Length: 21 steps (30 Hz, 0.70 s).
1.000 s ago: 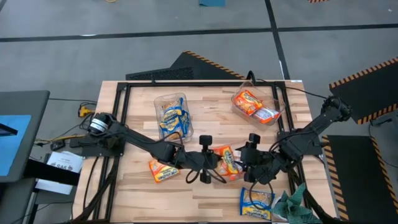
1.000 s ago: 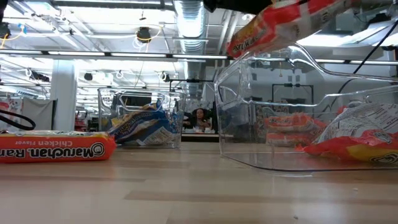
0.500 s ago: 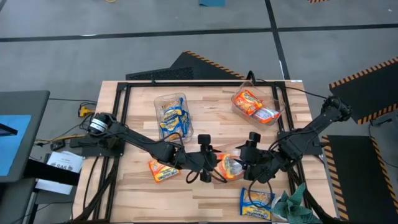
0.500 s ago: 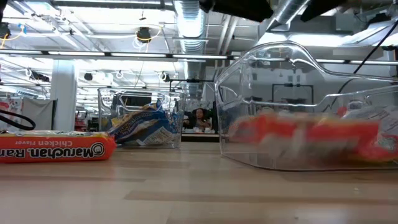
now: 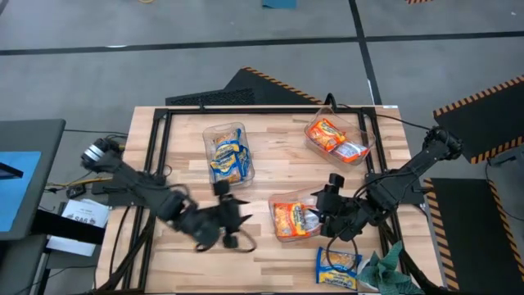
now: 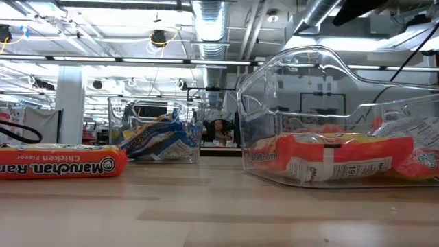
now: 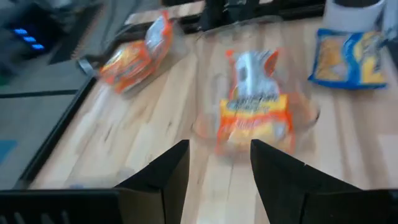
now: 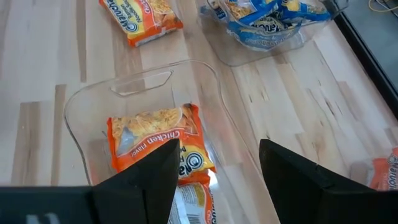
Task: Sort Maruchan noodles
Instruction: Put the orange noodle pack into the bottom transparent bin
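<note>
A clear bin [image 5: 281,201] in the table's middle holds orange-red Maruchan packets [image 5: 291,220], which lie flat on its floor in the low view [image 6: 329,161]. My left gripper [image 5: 241,223] is open and empty, to the left of this bin, its fingers [image 7: 166,177] pointing at the bin. My right gripper [image 5: 317,215] is open and empty over the bin's right end, with the bin showing beyond its fingers [image 8: 146,177]. One orange packet [image 8: 140,18] lies on the wood left of the bin and shows in the low view [image 6: 62,165]. A yellow-and-blue packet [image 5: 337,262] lies near the front edge.
A clear bin [image 5: 210,135] at the back holds yellow-and-blue packets. A second clear bin [image 5: 360,135] at the back right holds orange packets. A green cloth [image 5: 383,269] lies at the near right corner. A black frame runs round the table.
My left gripper has let go of an orange-red packet above the middle bin. The packet has fallen and now lies flat inside the bin. The left arm has drawn back toward the table's left edge.
</note>
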Motion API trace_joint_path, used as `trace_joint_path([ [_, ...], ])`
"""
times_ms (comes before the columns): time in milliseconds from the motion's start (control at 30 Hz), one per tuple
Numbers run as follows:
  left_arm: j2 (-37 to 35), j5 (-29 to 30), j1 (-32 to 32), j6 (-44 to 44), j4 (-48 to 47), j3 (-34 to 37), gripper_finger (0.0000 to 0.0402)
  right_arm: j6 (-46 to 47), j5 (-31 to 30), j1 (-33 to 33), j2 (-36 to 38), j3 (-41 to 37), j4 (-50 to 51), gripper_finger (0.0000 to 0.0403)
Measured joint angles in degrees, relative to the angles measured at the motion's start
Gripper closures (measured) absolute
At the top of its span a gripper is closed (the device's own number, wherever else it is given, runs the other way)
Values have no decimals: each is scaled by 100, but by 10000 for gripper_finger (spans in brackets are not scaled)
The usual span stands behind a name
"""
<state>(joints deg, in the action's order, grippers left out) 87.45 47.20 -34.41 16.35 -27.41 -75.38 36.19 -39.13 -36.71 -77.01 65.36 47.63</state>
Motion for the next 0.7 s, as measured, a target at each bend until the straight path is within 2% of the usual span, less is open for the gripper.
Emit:
trace_joint_path([
  [133,-412,980,-651,650,623,1248,241,0,-16,3,0,2,-132,159],
  [233,-643,1129,-922,1363,1188,2152,241,80,-188,13,0,2,-270,159],
  [300,-776,693,-929,1934,1227,2579,241,130,-223,15,0,2,-387,159],
  [400,-864,-633,-752,2968,1256,2952,241,132,-294,15,-37,2,-544,159],
  [500,-825,-1506,-620,3450,1241,3152,241,107,-396,-30,-125,-2,-657,159],
  [567,-758,-1725,-571,3478,1217,3179,241,115,-457,-90,-110,-1,-693,159],
  [700,-710,-1788,-566,3248,1329,3179,241,147,-480,-202,-246,-10,-723,159],
])
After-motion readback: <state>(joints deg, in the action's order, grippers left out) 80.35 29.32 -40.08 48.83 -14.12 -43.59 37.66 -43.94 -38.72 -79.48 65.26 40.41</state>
